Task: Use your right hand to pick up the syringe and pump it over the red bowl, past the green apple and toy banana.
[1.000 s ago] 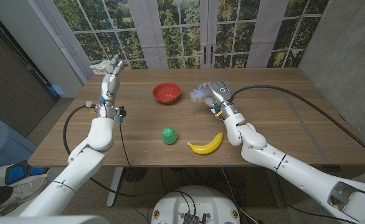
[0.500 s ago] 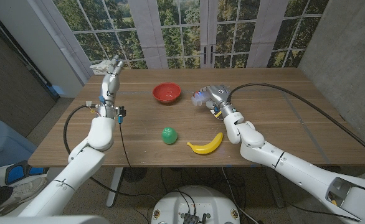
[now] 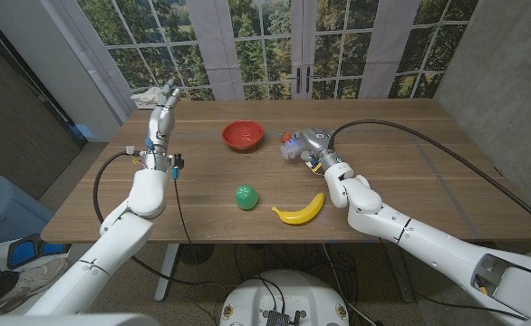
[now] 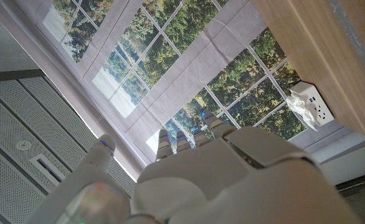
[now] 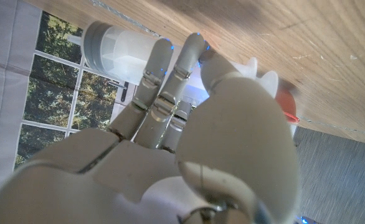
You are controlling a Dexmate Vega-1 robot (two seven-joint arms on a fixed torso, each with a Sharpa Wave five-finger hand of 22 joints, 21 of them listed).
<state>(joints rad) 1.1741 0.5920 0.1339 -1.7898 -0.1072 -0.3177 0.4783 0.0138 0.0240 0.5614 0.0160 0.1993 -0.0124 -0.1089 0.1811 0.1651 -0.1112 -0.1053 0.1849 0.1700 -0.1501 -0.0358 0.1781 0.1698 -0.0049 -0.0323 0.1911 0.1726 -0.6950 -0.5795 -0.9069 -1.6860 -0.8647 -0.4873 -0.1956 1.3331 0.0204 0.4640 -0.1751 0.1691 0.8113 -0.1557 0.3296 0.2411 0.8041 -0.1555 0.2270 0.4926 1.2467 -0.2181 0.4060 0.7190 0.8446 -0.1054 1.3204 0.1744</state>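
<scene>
While the syringe (image 5: pixel 123 53) is clamped in the curled fingers (image 5: pixel 164 81) of the right hand (image 3: pixel 304 145), it is held just right of the red bowl (image 3: pixel 243 135), not over it. Green apple (image 3: pixel 246 196) and toy banana (image 3: pixel 300 211) are listed nearer. Left hand (image 3: pixel 162 107) is raised far left, fingers together, empty. Risk judged: pumping before the bowl is reached, so the discharge would land on the table (image 3: pixel 410 172).
</scene>
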